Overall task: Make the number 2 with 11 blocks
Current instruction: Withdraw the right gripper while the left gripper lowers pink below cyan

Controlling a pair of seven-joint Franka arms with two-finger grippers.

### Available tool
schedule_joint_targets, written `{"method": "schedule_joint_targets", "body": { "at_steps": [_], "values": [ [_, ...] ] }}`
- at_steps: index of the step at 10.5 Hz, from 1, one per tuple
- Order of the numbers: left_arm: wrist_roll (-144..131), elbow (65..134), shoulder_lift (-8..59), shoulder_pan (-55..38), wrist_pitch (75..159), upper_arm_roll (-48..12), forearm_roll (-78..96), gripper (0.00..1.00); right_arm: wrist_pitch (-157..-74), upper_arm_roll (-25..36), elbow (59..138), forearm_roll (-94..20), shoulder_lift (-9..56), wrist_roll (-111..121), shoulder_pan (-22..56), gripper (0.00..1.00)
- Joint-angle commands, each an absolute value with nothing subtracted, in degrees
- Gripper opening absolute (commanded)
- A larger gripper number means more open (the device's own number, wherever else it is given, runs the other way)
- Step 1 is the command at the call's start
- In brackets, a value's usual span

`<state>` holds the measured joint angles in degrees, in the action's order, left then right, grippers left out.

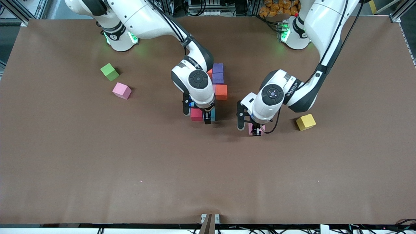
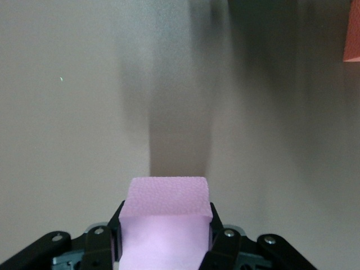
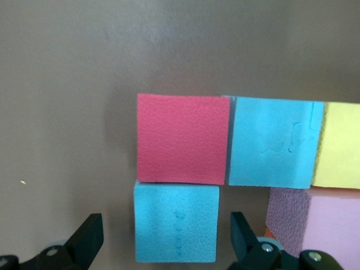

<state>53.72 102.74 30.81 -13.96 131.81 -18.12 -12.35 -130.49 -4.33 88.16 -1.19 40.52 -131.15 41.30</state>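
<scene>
My left gripper [image 1: 256, 131] [image 2: 166, 212] is shut on a pink block [image 1: 250, 129] [image 2: 166, 194], low over the table between the block cluster and a loose yellow block [image 1: 305, 122]. My right gripper [image 1: 208, 116] [image 3: 166, 225] is open and straddles a light blue block [image 1: 213, 114] [image 3: 176, 222] at the cluster's near edge, its fingers clear of the block's sides. A red block [image 1: 196, 114] [image 3: 183, 140] lies beside it. The cluster also shows a second light blue block [image 3: 275, 143], yellow [image 3: 337, 146], pink [image 3: 334, 225], purple [image 1: 218, 73] and orange [image 1: 221, 92] blocks. The right hand hides part of the cluster.
A green cube [image 1: 109, 71] and a loose pink block [image 1: 122, 90] lie toward the right arm's end of the table. The brown tabletop [image 1: 208, 175] stretches bare nearer the front camera.
</scene>
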Motion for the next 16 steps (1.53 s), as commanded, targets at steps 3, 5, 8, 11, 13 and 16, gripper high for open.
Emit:
{"method": "schedule_joint_targets", "body": {
  "at_steps": [3, 5, 8, 11, 13, 16],
  "values": [
    [50.3, 102.1, 31.0, -15.6, 130.6, -18.0, -12.9, 0.42, -124.6, -5.2, 89.1, -1.4, 36.4, -125.5, 37.6, 1.0],
    [47.8, 100.7, 31.8, -17.1, 130.3, -18.0, -12.8, 0.42, -122.1, -5.4, 89.2, -2.0, 35.2, -119.6, 34.3, 1.0],
    [44.9, 97.7, 34.3, -19.6, 128.1, -18.0, -12.7, 0.42, -118.1, -5.3, 89.3, -2.7, 33.1, -107.7, 26.8, 1.0],
    [44.4, 93.6, 37.1, -22.7, 125.0, -17.7, -13.1, 0.4, -113.0, -5.4, 89.1, -2.8, 29.9, -91.0, 17.0, 1.0],
    [42.4, 91.9, 38.1, -24.2, 123.8, -17.7, -12.9, 0.4, -112.6, -5.4, 89.0, -2.8, 29.2, -80.0, 11.5, 1.0],
    [41.2, 91.9, 39.3, -25.7, 123.3, -17.6, -13.0, 0.4, -110.2, -5.3, 88.2, -2.7, 28.3, -62.0, 4.9, 1.0]
  ]
}}
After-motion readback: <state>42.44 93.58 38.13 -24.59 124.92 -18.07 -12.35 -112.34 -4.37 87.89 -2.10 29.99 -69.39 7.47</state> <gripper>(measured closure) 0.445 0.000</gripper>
